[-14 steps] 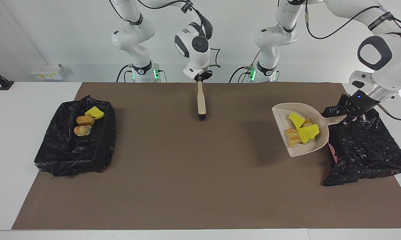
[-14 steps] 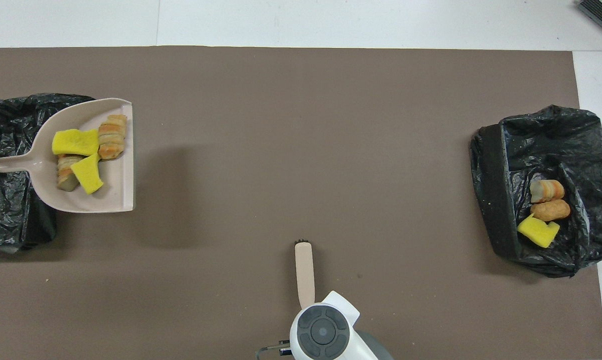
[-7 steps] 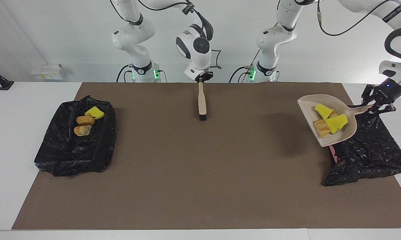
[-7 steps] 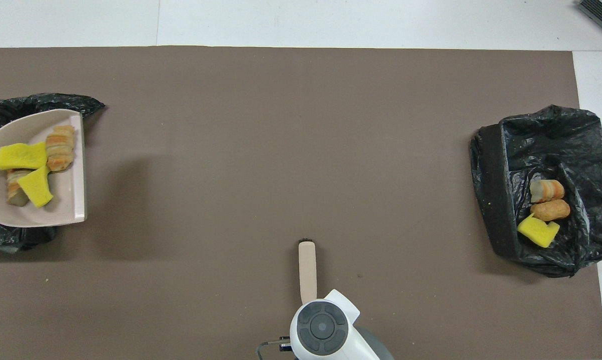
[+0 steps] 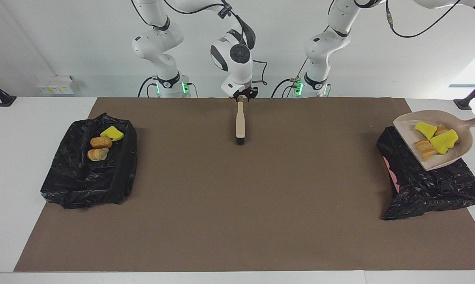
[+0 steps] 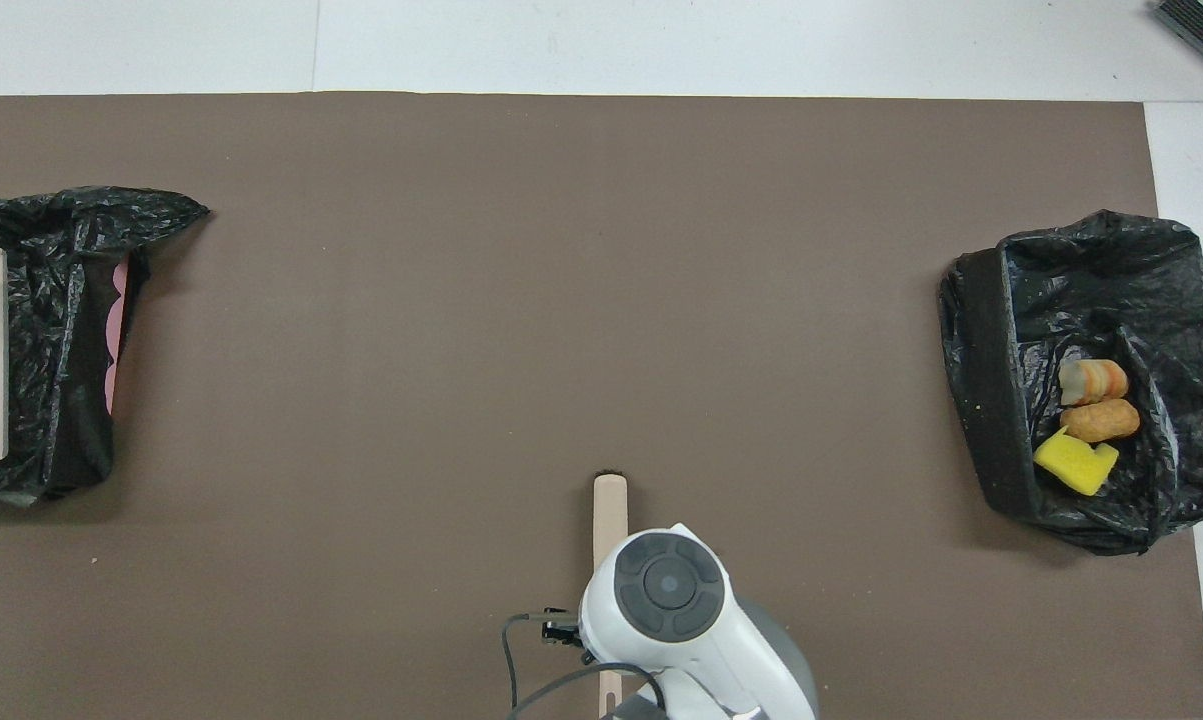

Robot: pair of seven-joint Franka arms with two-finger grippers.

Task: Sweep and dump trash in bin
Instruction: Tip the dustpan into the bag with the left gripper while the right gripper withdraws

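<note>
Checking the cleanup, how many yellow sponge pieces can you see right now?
3. One yellow sponge piece lies in the bin at the right arm's end. Two, and, ride in the dustpan over the other bin. More may hide beneath.

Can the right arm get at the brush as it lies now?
Probably yes: the right gripper is at the brush's handle end, nothing between them. The dustpan is up over the bin at the left arm's end, well out of the way.
</note>
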